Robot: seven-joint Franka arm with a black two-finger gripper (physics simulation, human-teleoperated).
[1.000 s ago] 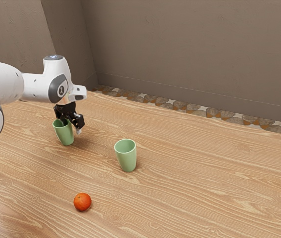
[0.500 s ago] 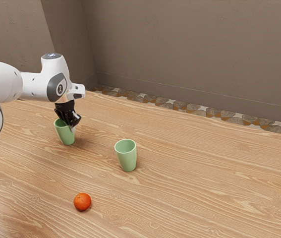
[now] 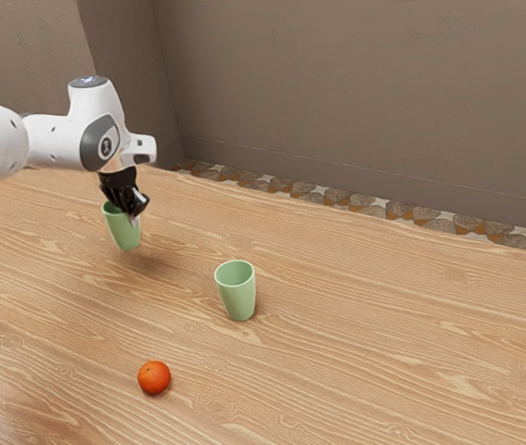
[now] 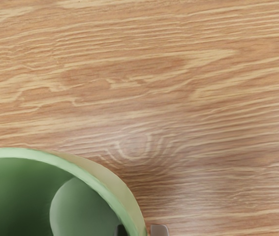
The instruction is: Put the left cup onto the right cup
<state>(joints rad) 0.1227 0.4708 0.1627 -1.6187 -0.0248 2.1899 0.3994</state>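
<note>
Left cup [image 3: 122,232] risen, claw [image 3: 132,213] gripping rim.

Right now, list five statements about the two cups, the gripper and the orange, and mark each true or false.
1. The gripper is shut on the rim of the left cup. True.
2. The left cup stands on the table. False: it hangs clear of the wood, with its shadow apart from it.
3. The right cup stands upright with its mouth up. True.
4. The orange lies inside the right cup. False: it lies on the bare table, nearer the camera than both cups.
5. The left cup sits stacked on the right cup. False: the two cups are apart.
</note>
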